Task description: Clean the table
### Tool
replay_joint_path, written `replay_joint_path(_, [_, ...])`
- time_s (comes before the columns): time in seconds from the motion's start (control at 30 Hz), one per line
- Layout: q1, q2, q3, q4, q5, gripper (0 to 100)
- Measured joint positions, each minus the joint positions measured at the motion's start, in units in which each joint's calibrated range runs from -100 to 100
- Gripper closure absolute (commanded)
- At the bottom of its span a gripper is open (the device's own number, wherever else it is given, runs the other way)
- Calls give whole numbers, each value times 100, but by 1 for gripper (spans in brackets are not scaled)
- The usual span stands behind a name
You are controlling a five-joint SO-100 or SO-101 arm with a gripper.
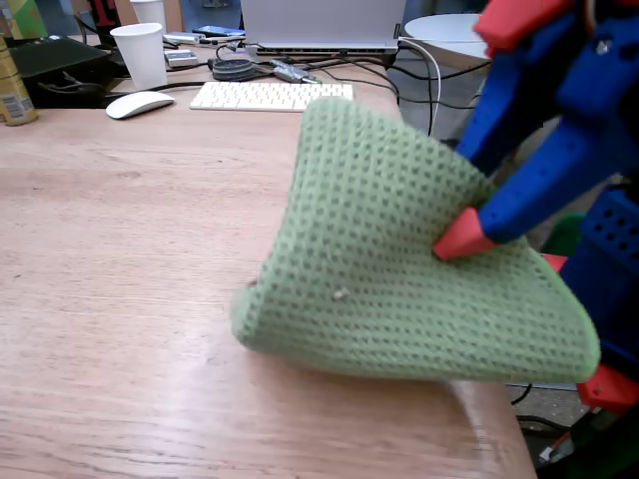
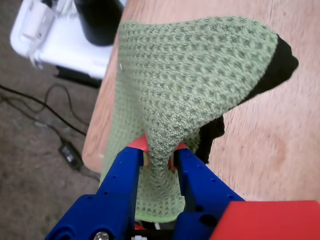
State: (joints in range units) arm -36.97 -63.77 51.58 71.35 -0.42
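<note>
A green waffle-weave cloth is bunched up on the pale wood-grain table near its right edge, partly lifted. In the wrist view my blue gripper with red fingertips is shut on a fold of the cloth, which spreads out ahead over the table and partly covers a black cloth. In the fixed view a red fingertip presses into the cloth's right side, and the blue arm comes in from the upper right.
At the table's far end lie a white keyboard, a white mouse, a paper cup, cables and a laptop. A yellow-green can stands far left. Off the table edge in the wrist view are floor cables and a white object.
</note>
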Motion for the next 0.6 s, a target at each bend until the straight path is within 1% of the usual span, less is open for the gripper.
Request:
replay_joint_path(0.03, [9,0,180,-141,0,100])
replay_joint_path(0.1, [85,104,559,-787,10,100])
replay_joint_path(0.17, [113,493,947,-1408,39,100])
replay_joint_path(0.2, [141,796,1127,-1888,34,100])
replay_joint_path(0.27, [169,942,1497,-2244,34,100])
replay_joint_path(0.33, [160,942,1623,-2311,44,99])
replay_joint_path(0.37, [178,942,1641,-2311,39,95])
replay_joint_path(0.4, [178,942,1641,-2319,39,90])
replay_joint_path(0.43, [178,934,1641,-2311,39,78])
replay_joint_path(0.47, [197,934,1641,-2311,59,75])
replay_joint_path(0.57, [216,380,1650,-2062,59,74])
replay_joint_path(0.6, [216,-311,1650,-1350,59,74])
